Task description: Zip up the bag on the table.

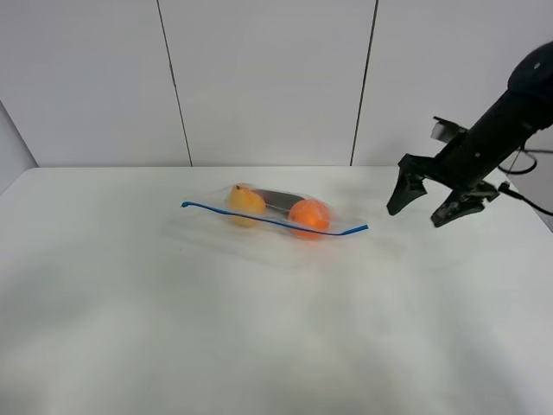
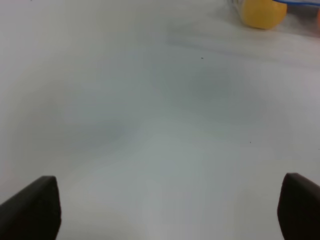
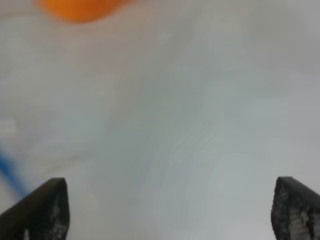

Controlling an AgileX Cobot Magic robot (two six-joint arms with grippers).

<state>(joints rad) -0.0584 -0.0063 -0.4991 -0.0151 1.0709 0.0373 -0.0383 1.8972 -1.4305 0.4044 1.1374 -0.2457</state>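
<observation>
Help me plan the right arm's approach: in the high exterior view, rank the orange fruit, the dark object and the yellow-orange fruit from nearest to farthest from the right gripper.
Measured from the right gripper, open above the table's right side:
1. The orange fruit, at the bag's right end.
2. The dark object, mid-bag, toward the back.
3. The yellow-orange fruit, at the left end.

- The left gripper point(image 2: 170, 210) shows only two dark fingertip corners at the lower edge of its wrist view; the overhead view misses it.
- An orange fruit point(image 3: 80, 7) is blurred, cropped at top.
- A yellow fruit point(image 2: 262, 12) is cut off upper right.
</observation>
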